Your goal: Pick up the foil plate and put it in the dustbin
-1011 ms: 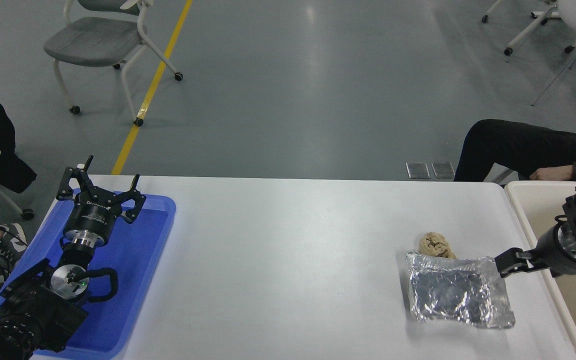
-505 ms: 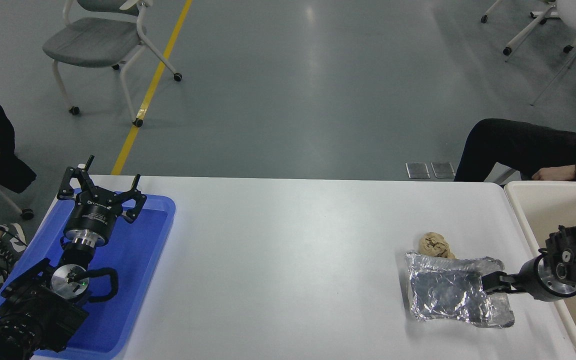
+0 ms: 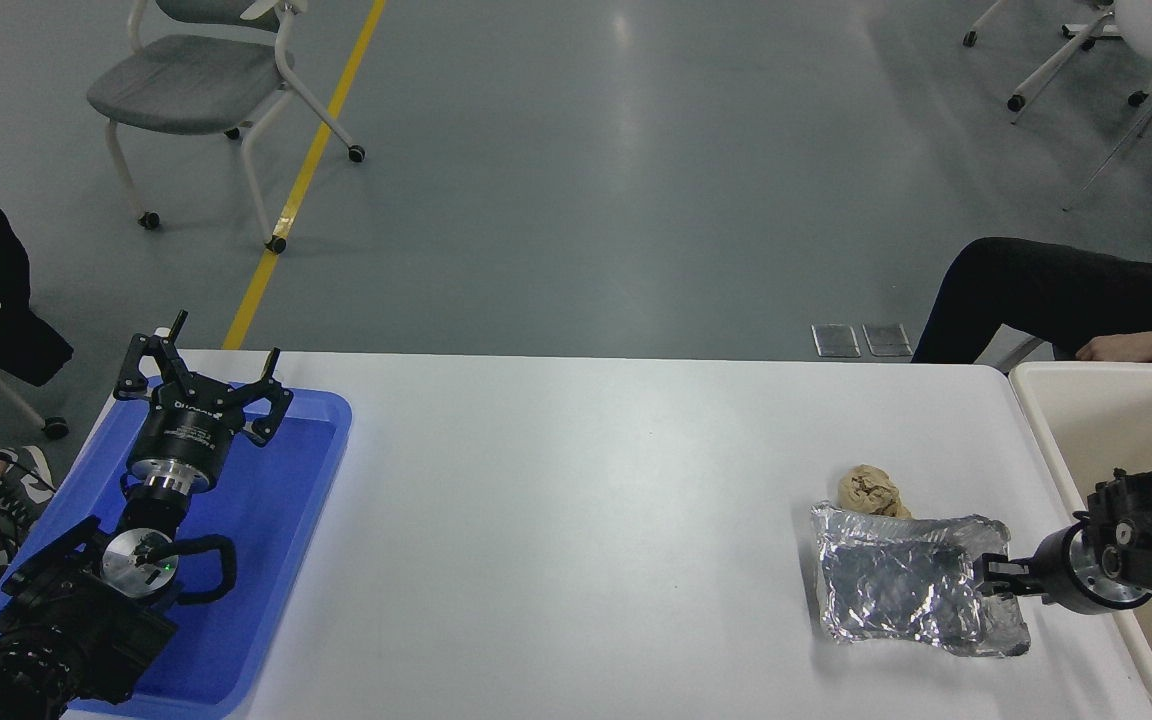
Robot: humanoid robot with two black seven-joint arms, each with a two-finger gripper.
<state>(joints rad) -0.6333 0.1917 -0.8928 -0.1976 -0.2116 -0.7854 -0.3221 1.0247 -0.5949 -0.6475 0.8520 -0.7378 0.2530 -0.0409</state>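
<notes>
Head view: the foil plate [image 3: 911, 583] is lying flat on the white table [image 3: 576, 520], just left of the dustbin [image 3: 1066, 450]. The right gripper [image 3: 986, 579] is pinching its right rim. The left gripper [image 3: 198, 383] is hovering spread above the blue tray [image 3: 266, 560].

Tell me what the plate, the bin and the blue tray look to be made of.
Plate: thin aluminium foil, shiny silver, crinkled all over. Bin: probably plastic, smooth matte cream with a thick rounded rim. Blue tray: likely plastic too, glossy, evenly coloured, with moulded rounded corners.
</notes>
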